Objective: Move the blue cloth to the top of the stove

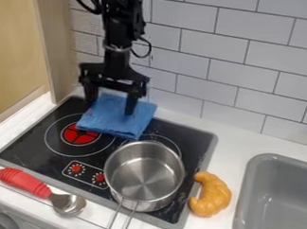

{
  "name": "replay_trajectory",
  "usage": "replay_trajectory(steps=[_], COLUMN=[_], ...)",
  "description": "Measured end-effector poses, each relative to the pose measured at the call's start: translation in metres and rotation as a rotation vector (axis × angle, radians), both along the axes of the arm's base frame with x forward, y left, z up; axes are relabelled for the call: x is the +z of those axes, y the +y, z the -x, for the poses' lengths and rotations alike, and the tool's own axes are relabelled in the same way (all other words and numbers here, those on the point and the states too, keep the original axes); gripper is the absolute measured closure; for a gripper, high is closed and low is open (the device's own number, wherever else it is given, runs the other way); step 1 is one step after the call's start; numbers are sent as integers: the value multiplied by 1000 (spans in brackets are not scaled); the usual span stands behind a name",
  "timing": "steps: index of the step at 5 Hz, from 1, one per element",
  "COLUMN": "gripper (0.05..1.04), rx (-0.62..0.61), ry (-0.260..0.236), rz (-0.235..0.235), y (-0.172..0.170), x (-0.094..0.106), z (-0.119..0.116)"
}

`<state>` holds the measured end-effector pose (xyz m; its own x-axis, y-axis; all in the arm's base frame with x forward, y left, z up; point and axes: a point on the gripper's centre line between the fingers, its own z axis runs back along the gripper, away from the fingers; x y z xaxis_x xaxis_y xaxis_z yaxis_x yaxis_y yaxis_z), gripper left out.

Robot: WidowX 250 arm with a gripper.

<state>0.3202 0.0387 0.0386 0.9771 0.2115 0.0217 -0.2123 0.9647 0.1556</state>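
The gripper (110,107) hangs from the top edge over the back of the stove (30,150), its two fingers wide apart. Under it lies the folded blue cloth (108,120), flat across the stove's back part, reaching from behind the left burner toward the right burner. One finger is at the cloth's left edge and the other is over its upper right part; whether they touch it, I cannot tell. The cloth's far edge is partly hidden by the gripper.
A metal pot (145,176) stands on the front right of the stove, its handle toward the front edge. A red-handled spoon (41,190) lies at the front left. To the right are a croissant (211,195) and the grey sink (279,197); a tiled wall (224,66) rises behind.
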Motion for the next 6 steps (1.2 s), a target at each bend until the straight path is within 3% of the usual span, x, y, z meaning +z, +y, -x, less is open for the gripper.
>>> replay_trajectory(steps=[2, 3, 4, 5, 6], gripper=[85, 85, 85, 85, 85], rx=[15, -24, -25, -17, 22], ry=[-8, 73, 145, 163, 135], rz=[-10, 39, 85, 104, 56], y=[1, 2, 22, 47, 63], x=[21, 22, 28, 24, 25], z=[5, 18, 51, 79, 100])
